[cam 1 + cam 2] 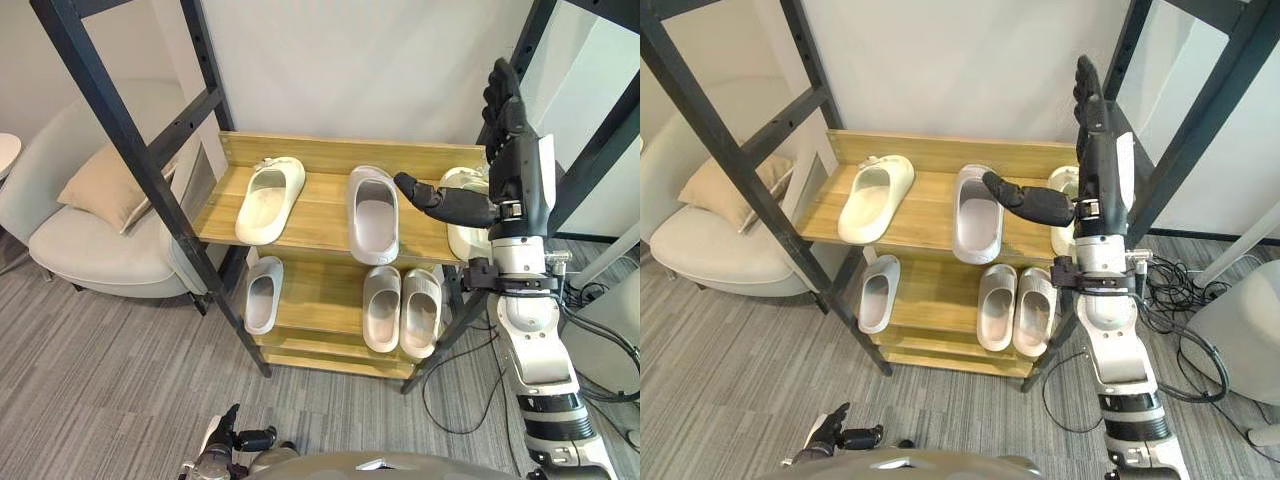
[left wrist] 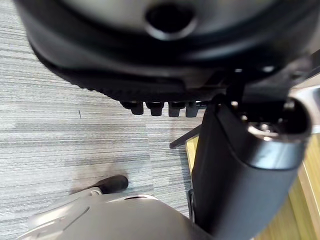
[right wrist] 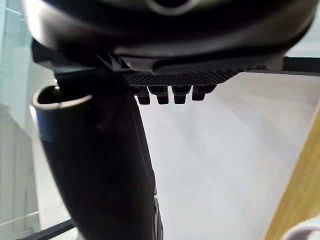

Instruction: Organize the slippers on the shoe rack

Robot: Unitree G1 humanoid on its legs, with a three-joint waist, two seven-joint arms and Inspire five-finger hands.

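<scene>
Cream foam slipper lies at 3 o'clock on the top shelf of the wooden shoe rack, just behind the raised right hand, whose fingers stand straight and empty. If that hand reaches down, I judge its outstretched thumb could shove the grey rubber slipper at its 9 o'clock off the edge. The left hand hangs low at 6 o'clock, relaxed and holding nothing.

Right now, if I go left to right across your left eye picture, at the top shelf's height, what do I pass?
armchair → cream slipper → grey slipper → right hand, held up and open
</scene>
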